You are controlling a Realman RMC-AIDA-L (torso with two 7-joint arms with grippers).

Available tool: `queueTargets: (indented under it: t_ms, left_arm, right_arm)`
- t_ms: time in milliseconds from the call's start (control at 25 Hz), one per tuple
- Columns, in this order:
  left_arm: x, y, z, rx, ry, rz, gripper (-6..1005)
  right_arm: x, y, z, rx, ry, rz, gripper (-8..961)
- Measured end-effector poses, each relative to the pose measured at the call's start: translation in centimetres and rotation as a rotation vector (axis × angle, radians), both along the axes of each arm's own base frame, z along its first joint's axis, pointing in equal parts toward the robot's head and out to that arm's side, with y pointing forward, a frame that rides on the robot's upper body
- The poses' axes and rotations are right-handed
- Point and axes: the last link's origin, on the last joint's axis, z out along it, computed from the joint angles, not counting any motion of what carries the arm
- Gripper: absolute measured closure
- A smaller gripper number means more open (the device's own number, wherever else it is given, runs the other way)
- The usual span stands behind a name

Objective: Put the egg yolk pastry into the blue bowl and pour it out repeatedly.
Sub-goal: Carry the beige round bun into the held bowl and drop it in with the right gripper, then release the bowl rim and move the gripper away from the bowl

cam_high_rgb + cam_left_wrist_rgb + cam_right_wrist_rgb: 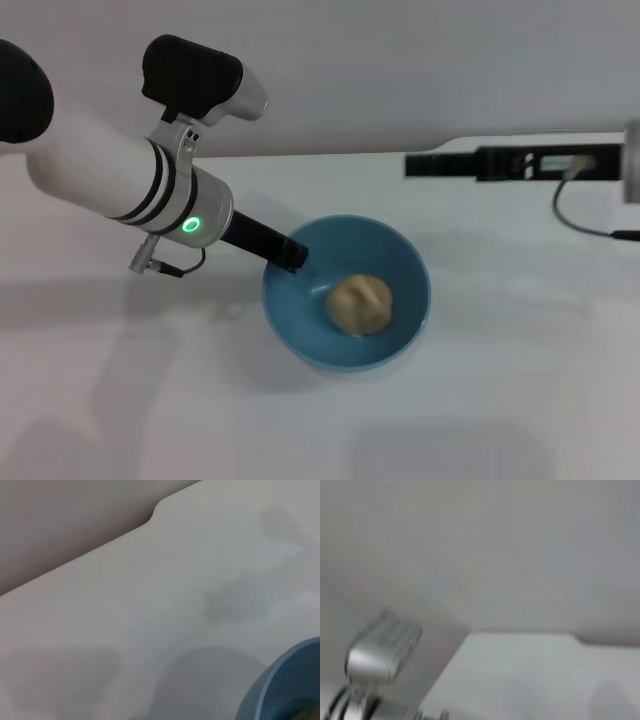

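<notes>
The pastry point(361, 303) lies inside the blue bowl point(300, 320), which is upright above the white table point(500, 400). At the bowl's rim, on the side away from the pastry, the left gripper point(293, 254) seems to pinch the wall, its dark fingers point(285, 247) close together over the edge, though the head view is too coarse to be sure. Well beyond the bowl, the right gripper point(412, 164) hangs over the table's far edge; whether it is spread or closed cannot be told.
</notes>
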Motion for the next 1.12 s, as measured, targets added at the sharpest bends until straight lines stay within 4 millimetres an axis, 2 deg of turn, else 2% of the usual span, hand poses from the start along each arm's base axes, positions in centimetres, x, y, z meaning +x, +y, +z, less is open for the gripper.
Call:
queueTargets:
  t_ms: [160,200,240,280,320,520,1000,1120]
  left_arm:
    - [-0.5,-0.1,-0.1,-0.001,0.007,0.011,983]
    - [-0.7,0.0,-0.2,0.002,0.010,0.016,983]
    - [-1.3,0.0,-0.4,0.007,0.016,0.028,983]
    - [-1.3,0.0,-0.4,0.007,0.016,0.028,982]
    - [-1.5,0.0,-0.5,0.009,0.018,0.034,981]
    - [-2.6,-0.1,-1.0,0.006,0.033,0.064,976]
    - [-3.3,-0.2,-1.9,0.017,0.050,0.068,973]
    - [-3.4,-0.2,-2.0,0.021,0.050,0.069,871]
  right_arm:
    - [1.4,-0.3,2.6,0.112,0.081,-0.051,524]
    - [2.0,-0.4,3.2,0.144,0.097,-0.076,524]
    - [3.5,-0.7,4.1,0.194,0.114,-0.132,524]
    - [3.5,-0.7,4.1,0.194,0.114,-0.132,524]
    - [4.5,-1.0,4.5,0.220,0.119,-0.169,524]
    - [5.7,-1.4,4.9,0.249,0.119,-0.206,524]
    - [5.7,-1.3,4.9,0.257,0.117,-0.206,524]
    - [5.8,-1.4,4.9,0.255,0.118,-0.208,524]
